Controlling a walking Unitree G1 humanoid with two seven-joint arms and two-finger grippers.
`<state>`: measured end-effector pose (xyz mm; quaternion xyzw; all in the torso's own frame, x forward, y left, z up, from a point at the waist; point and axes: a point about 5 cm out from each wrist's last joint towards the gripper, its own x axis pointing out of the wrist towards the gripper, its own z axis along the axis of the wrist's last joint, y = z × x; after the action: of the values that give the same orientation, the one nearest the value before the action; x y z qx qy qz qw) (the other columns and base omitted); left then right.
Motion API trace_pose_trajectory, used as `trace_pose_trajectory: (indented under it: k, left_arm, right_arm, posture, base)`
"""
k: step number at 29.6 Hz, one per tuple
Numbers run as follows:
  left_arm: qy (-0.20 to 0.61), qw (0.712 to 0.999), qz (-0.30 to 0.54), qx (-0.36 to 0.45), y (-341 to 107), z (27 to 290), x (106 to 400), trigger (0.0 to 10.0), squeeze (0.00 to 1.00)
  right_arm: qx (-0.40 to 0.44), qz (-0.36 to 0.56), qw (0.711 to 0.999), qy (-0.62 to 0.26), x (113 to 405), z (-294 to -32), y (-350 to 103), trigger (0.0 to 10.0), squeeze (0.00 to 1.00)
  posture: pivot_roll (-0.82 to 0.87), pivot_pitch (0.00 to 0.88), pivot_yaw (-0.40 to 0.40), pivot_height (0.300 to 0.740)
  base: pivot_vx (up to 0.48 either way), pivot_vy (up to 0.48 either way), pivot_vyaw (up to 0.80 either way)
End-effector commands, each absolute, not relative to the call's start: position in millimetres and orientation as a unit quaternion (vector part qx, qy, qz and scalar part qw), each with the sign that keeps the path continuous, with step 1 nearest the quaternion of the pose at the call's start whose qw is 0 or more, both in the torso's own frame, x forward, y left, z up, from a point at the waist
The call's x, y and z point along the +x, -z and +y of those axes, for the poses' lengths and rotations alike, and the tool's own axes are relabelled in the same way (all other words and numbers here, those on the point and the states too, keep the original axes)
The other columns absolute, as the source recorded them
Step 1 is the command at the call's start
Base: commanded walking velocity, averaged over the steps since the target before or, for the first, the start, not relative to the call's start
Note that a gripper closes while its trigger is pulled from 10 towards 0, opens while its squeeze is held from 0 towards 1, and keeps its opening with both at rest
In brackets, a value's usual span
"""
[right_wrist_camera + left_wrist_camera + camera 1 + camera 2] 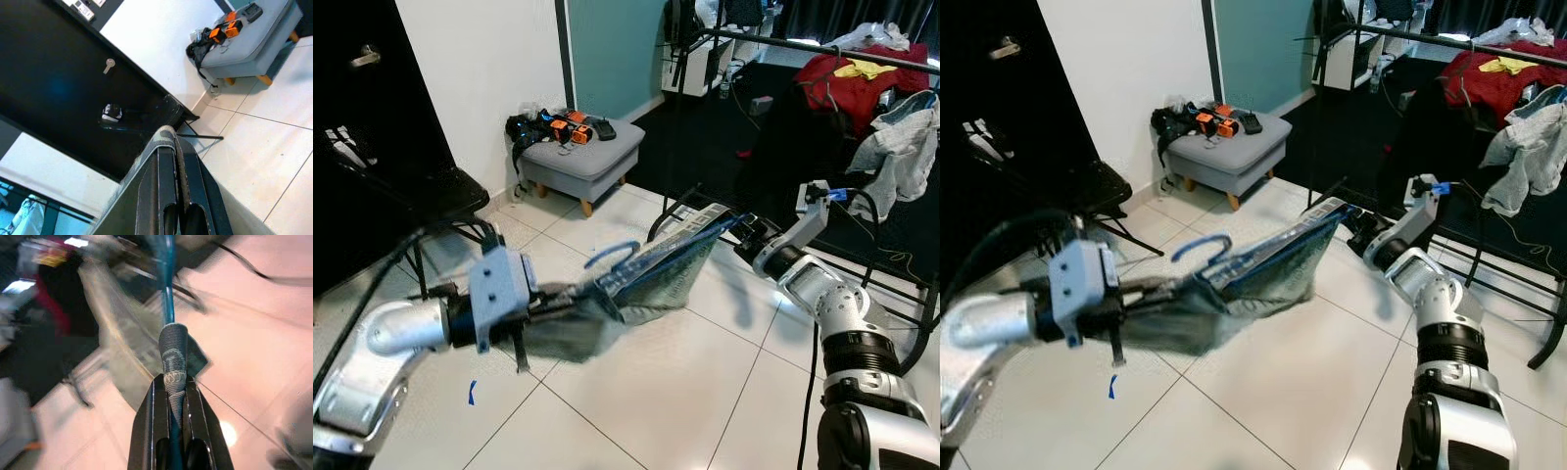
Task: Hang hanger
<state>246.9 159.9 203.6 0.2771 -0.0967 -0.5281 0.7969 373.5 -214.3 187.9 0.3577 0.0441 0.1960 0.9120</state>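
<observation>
- Blue hanger [612, 257] with a grey-green garment [651, 279] draped on it, held in mid-air above the white tiled floor [656, 392], stretched between both grippers near the centre of the head views.
- Hook curling upward at about 11 o'clock from the garment's middle.
- Left gripper [173, 396] clamped on one end of the hanger and a bunched fold of the cloth, at roughly 8 o'clock from the garment.
- Right gripper [176, 152] closed tight on the opposite edge of the fabric, at roughly 2 o'clock from the garment.
- Garment sagging between the two holds, hem hanging toward 6 o'clock.
- Grey footstool [582, 157] at 12 o'clock beyond the hanger, against the white wall, carrying orange-and-black gadgets [570, 125].
- Black clothes rack [822, 49] at 1 o'clock, with a heap of red clothing [857, 88] and pale clothing behind it.
- Black folding chair [431, 196] at 9 o'clock, beside a black door.
- Small blue tape mark [471, 393] on the floor at 7 o'clock.
</observation>
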Motion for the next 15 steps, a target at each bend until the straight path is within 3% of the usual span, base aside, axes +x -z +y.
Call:
trace_pose_trajectory:
  k: [1, 5, 8, 12, 14, 15]
  left_arm:
    - [0.544, 0.779, -0.075, 0.303, -197.5, 158.7, 242.7, 10.0, 0.00]
    - [0.540, 0.766, -0.054, 0.343, -189.4, 159.5, 244.5, 10.0, 0.00]
    - [0.487, 0.760, -0.019, 0.429, -176.3, 170.0, 259.8, 10.0, 0.00]
    - [0.487, 0.760, -0.019, 0.429, -176.3, 170.0, 259.8, 10.0, 0.00]
    - [0.430, 0.789, -0.033, 0.438, -181.8, 176.7, 269.7, 10.0, 0.00]
    - [0.430, 0.789, -0.033, 0.438, -181.8, 176.7, 269.7, 10.0, 0.00]
  right_arm:
    - [0.358, 0.038, 0.912, -0.194, 375.4, -211.7, -191.6, 0.0, 0.00]
    - [0.358, 0.038, 0.914, -0.190, 376.6, -211.0, -192.7, 0.0, 0.00]
    - [0.357, 0.037, 0.915, -0.187, 378.3, -210.0, -195.8, 0.0, 0.00]
    - [0.357, 0.037, 0.915, -0.187, 378.3, -210.0, -195.8, 0.0, 0.00]
    - [0.354, 0.038, 0.915, -0.188, 378.1, -209.9, -196.7, 0.0, 0.00]
    - [0.354, 0.038, 0.915, -0.188, 378.1, -209.9, -196.7, 0.0, 0.00]
  posture:
    - [-0.06, 0.038, 0.027, 0.740]
    - [-0.06, 0.039, 0.026, 0.740]
    - [-0.06, 0.039, 0.028, 0.740]
    - [-0.06, 0.039, 0.028, 0.740]
    - [-0.07, 0.042, 0.031, 0.740]
    - [-0.07, 0.042, 0.031, 0.740]
  base:
    - [0.000, 0.000, 0.00]
    - [0.000, 0.000, 0.00]
    - [0.000, 0.000, 0.00]
    - [0.000, 0.000, 0.00]
    - [0.000, 0.000, 0.00]
    - [0.000, 0.000, 0.00]
